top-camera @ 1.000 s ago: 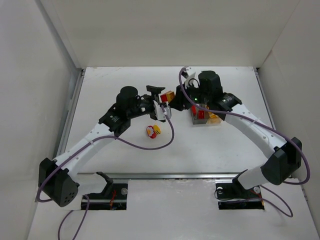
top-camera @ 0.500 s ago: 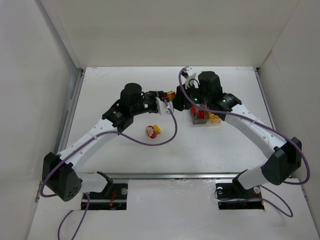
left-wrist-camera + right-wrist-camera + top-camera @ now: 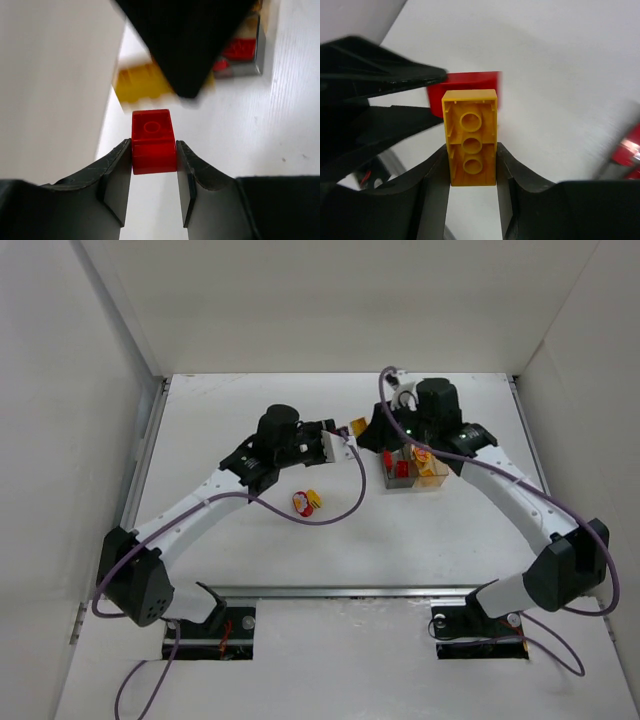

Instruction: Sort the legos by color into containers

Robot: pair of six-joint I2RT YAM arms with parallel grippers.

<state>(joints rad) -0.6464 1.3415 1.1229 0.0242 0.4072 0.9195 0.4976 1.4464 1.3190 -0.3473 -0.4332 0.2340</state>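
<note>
Left wrist view shows the left gripper [image 3: 154, 160] clenched on a red brick [image 3: 153, 141] near the containers [image 3: 245, 82], the right gripper [image 3: 471, 165] likewise pinching a yellow brick [image 3: 470, 145] beside them; both bricks look light, rigid and slick, best gripped across flat sides.

Two white arms [image 3: 185, 512], black joints [image 3: 280, 426], purple cables [image 3: 325, 522] looping alongside, matte black curved pincer fingers [image 3: 117, 180]
</note>
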